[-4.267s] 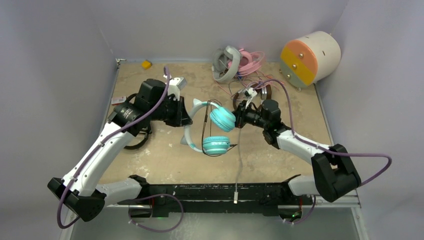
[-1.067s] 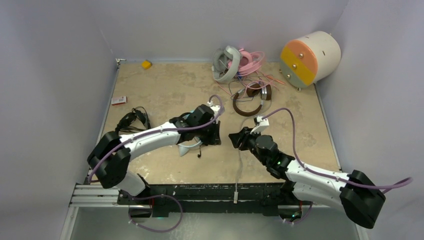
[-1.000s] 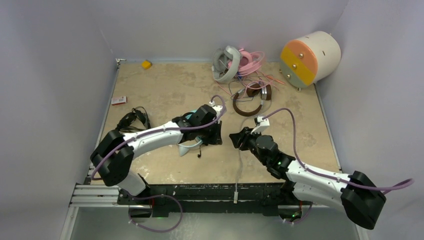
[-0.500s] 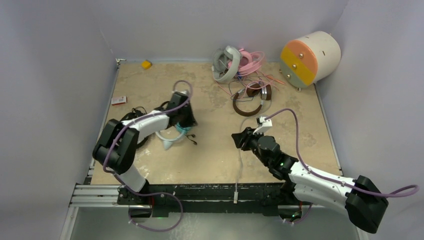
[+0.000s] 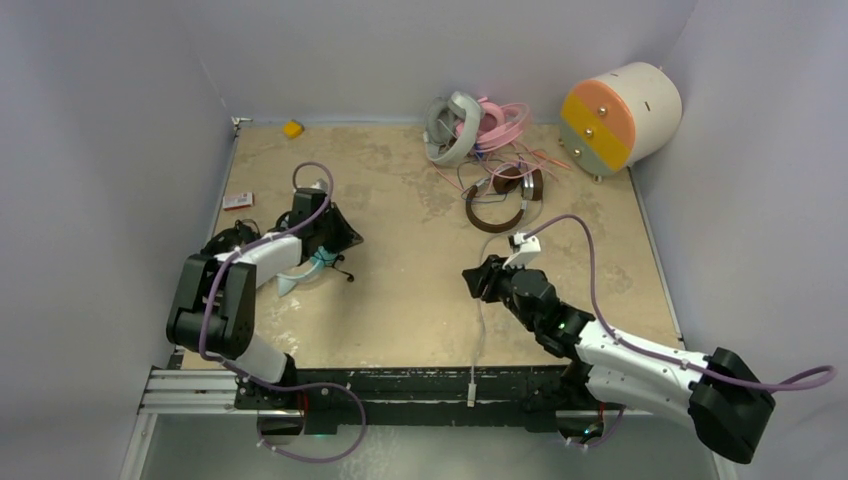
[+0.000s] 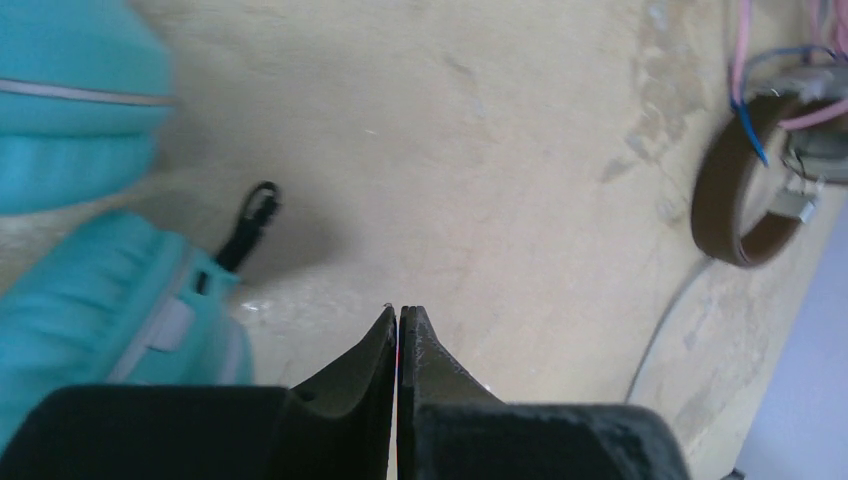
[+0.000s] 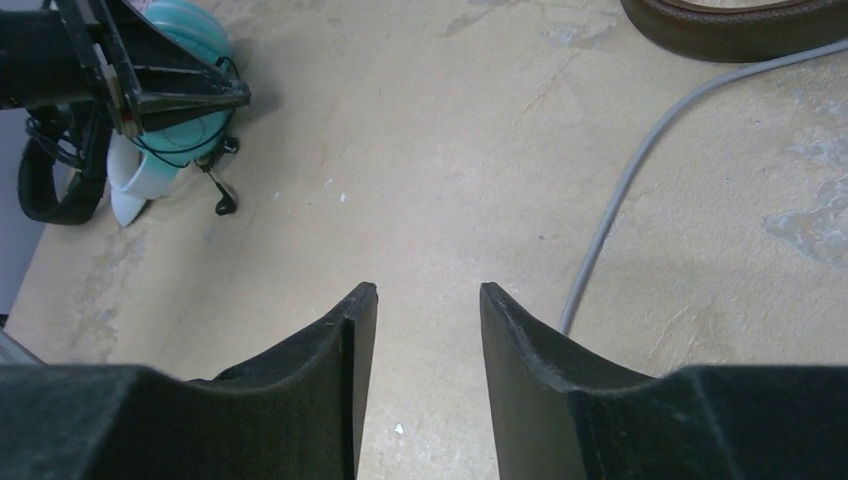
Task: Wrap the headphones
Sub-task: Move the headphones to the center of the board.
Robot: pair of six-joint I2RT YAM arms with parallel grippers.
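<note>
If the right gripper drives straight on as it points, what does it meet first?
Likely just bare table; teal headphones lie left of the right gripper's line, the grey cable right. Depth unclear.

Left pincer (image 6: 398, 311) fully closed; right pincer (image 7: 420, 290) half parted.

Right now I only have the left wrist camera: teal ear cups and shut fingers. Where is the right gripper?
Observer: The right gripper hangs over the middle of the table, jaws open, with nothing between them.
Operator: Is anything lying near it?
Observer: A grey cable runs past it to the table's near edge.
Operator: What is on the far side of the teal headphones from me?
Observer: A black pair lies just to the left of the teal headphones, by the table's left edge.
</note>
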